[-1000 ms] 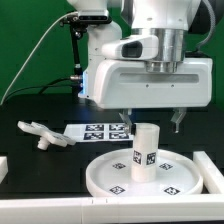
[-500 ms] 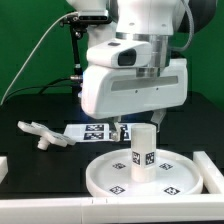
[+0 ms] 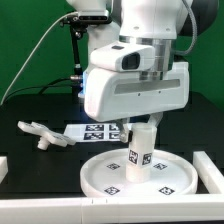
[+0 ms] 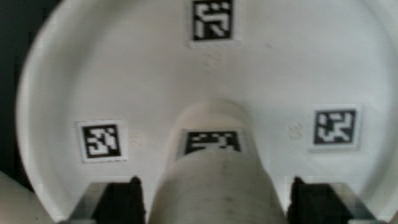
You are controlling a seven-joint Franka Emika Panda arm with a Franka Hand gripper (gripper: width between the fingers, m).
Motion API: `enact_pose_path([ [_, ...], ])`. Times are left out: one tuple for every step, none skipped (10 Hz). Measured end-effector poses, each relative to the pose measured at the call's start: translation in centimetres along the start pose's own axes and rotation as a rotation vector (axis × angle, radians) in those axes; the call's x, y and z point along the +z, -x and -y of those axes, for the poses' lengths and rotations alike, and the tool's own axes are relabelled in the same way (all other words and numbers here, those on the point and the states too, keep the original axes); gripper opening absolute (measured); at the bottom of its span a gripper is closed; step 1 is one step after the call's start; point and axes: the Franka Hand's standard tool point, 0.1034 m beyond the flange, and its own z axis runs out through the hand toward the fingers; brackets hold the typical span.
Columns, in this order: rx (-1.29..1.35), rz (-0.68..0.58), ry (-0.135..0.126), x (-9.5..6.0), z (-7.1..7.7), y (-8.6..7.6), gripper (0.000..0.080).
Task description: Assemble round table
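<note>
foot piece (image 3: 40,133) loose on table (image 3: 25,155), exterior view's left: not fitted. leg (image 3: 140,158) upright at centre of disc (image 3: 105,180), so roughly 1 of 2 joins looks placed. gripper (image 4: 217,195) jaws straddle leg; clamped or not, can't tell.

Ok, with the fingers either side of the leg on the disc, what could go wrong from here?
1. The fingers bracket only the top of the upright leg; an uneven close could tilt it on the disc.
2. The wrist view is blurred and the exterior view hides the fingertips, so contact cannot be confirmed. Turning or lifting on a loose grip might let the leg slip.
</note>
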Motion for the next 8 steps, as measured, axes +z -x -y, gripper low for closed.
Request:
enact_pose_path([
  [0.086,0.002,-0.001,0.0,0.1,0.0,0.0396],
  [0.144,0.002,-0.001,0.0,0.1,0.0,0.0396],
  [0.252,-0.005,0.002,0.1,0.2,-0.1,0.0396],
  [0.353,-0.024,0.011,0.1,0.4,-0.2,0.0396],
  [0.460,-0.039,0.014,0.1,0.4,-0.2,0.0396],
  [0.593,-0.055,0.016,0.2,0.6,-0.3,0.0396],
  [0.695,-0.066,0.019,0.5,0.7,-0.4,0.0396],
  [0.847,-0.071,0.018,0.9,1.4,-0.6,0.0396],
])
